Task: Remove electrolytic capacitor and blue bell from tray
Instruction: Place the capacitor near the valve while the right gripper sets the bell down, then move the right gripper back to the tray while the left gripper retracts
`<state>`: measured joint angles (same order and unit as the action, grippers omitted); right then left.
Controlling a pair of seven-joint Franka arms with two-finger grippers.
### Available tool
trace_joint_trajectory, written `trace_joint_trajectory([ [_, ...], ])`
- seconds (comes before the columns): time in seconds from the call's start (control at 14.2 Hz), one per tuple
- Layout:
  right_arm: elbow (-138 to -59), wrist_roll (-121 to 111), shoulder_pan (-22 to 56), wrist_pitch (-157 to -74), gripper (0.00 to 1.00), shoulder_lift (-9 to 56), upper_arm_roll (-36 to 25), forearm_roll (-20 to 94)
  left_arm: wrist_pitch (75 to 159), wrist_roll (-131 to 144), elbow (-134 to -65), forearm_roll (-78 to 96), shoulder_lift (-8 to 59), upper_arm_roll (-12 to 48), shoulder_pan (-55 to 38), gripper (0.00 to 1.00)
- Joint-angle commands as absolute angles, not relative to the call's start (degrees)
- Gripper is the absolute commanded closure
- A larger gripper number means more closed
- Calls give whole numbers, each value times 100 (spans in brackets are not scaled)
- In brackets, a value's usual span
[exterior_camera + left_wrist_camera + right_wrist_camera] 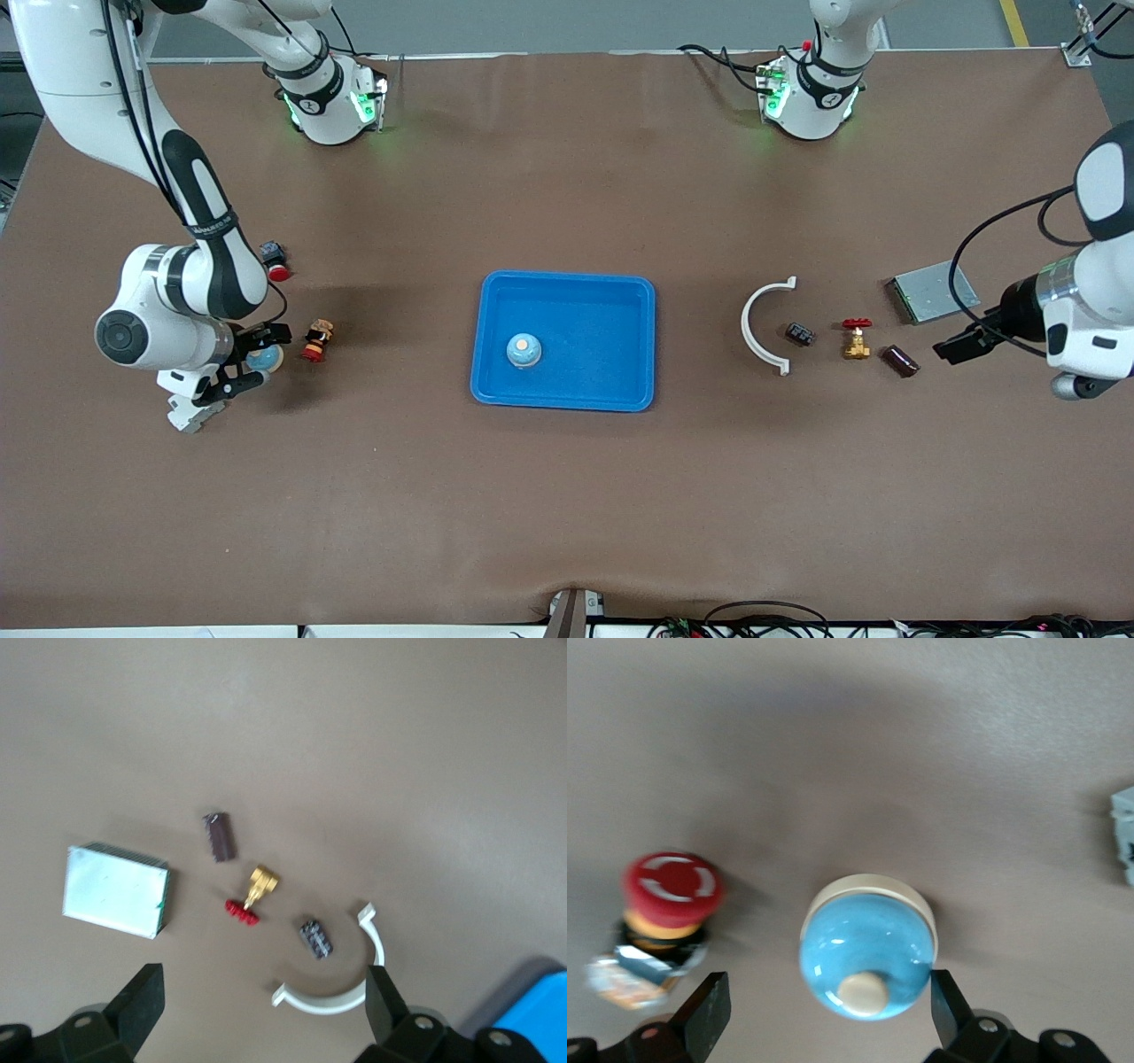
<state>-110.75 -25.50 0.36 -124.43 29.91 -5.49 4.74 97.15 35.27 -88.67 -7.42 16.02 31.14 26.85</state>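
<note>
A blue bell (266, 358) with a cream button sits on the table toward the right arm's end, and shows again in the right wrist view (866, 955). My right gripper (255, 360) stands open around it, one finger on each side; one finger (948, 1001) is close to the bell's edge. A second blue bell (524, 351) rests in the blue tray (567, 276) at the middle of the table. The capacitor (899, 361), a dark brown cylinder (220, 835), lies toward the left arm's end. My left gripper (946, 347) hangs open beside it, holding nothing.
Between capacitor and tray lie a brass valve with a red handle (856, 339), a small black block (800, 334) and a white curved bracket (764, 323). A grey metal box (932, 292) lies by the left gripper. Two red push buttons (277, 268) sit near the right gripper.
</note>
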Motion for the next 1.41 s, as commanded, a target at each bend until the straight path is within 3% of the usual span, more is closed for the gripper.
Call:
trace_joint_trajectory([
  [0.0,-10882,-2042,78,-11841,0,2699,-466,800,9063,3261,-8325,-659,1591,3225,2716,0],
  [0.42,-10793,-407,729,-11566,0,2426,-466,809,8780,2375,-8130,-642,1012,3165,2507,0],
  [0.57,-10802,-89,843,-11566,0,2356,-457,817,8754,1891,-8156,-642,722,2447,1805,0],
  [0.85,-10793,832,1343,-11601,0,2259,-457,931,8341,1443,-8235,-642,449,1699,1057,0],
  [1.13,-10723,1975,1950,-11785,0,2197,-466,1133,8332,791,-8814,-589,-192,811,328,0],
  [1.34,-10391,2792,2485,-12015,0,2197,-466,1134,8367,634,-9271,-528,-614,580,158,0],
])
